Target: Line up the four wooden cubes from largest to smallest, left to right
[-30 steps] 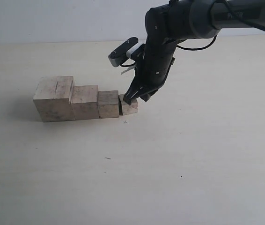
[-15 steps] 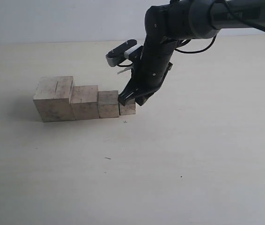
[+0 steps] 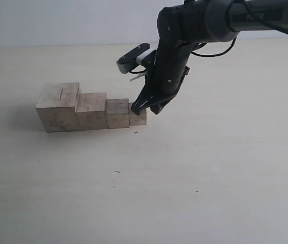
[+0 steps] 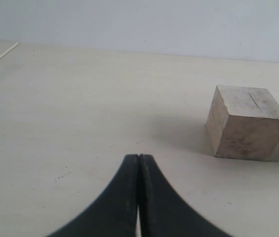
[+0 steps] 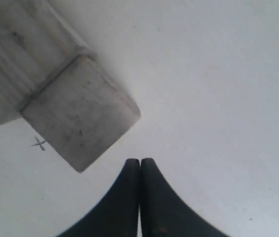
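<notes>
Four pale wooden cubes stand in a touching row on the table, stepping down in size from left to right: the largest cube (image 3: 58, 108), the second cube (image 3: 93, 111), the third cube (image 3: 117, 113) and the smallest cube (image 3: 138, 118). My right gripper (image 3: 145, 108) is shut and empty, with its tips just to the right of the smallest cube. The right wrist view shows that gripper (image 5: 140, 161) close beside the smallest cube (image 5: 80, 123), apart from it. My left gripper (image 4: 138, 156) is shut over bare table, well away from the largest cube (image 4: 245, 129).
The pale tabletop (image 3: 195, 178) spreads out in front and to the right of the row. A small pencilled cross (image 3: 136, 132) is marked just in front of the smallest cube. The left arm is outside the exterior view.
The smallest cube sat skewed a second ago and now lies square against the third cube. My shut right gripper pushed left against it, then drew back slightly to the right.
</notes>
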Robot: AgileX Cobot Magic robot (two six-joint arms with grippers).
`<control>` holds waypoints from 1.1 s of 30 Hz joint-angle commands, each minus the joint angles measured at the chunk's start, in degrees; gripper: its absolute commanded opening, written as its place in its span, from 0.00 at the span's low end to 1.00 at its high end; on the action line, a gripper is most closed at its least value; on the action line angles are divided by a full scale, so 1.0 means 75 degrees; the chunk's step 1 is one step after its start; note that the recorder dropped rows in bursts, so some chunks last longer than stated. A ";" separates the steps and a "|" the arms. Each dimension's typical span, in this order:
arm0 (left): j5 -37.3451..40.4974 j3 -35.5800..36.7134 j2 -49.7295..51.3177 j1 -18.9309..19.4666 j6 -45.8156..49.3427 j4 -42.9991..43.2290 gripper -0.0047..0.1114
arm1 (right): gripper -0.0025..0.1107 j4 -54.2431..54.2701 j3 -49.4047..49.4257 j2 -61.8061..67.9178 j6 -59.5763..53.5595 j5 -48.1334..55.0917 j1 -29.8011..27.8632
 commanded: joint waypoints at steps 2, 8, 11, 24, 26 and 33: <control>-0.0082 0.0029 -0.0043 -0.0046 -0.0029 0.0006 0.04 | 0.02 -0.0842 0.0000 -0.0571 0.0971 -0.0029 0.0008; -0.0082 0.0029 -0.0043 -0.0046 -0.0029 0.0006 0.04 | 0.02 -0.0107 0.0381 -0.1811 0.1700 -0.0532 0.0008; -0.0082 0.0029 -0.0043 -0.0046 -0.0029 0.0006 0.04 | 0.02 0.0572 0.1038 -0.2416 0.1700 -0.1344 0.0008; -0.0082 0.0029 -0.0043 -0.0046 -0.0029 0.0006 0.04 | 0.02 0.1276 0.3408 -0.4595 0.1571 -0.3320 0.0008; -0.0082 0.0029 -0.0043 -0.0046 -0.0029 0.0006 0.04 | 0.02 0.1276 0.3557 -0.4766 0.1554 -0.3292 0.0008; -0.0082 0.0029 -0.0043 -0.0046 -0.0029 0.0006 0.04 | 0.02 0.1322 0.4063 -0.5073 0.1554 -0.3666 0.0008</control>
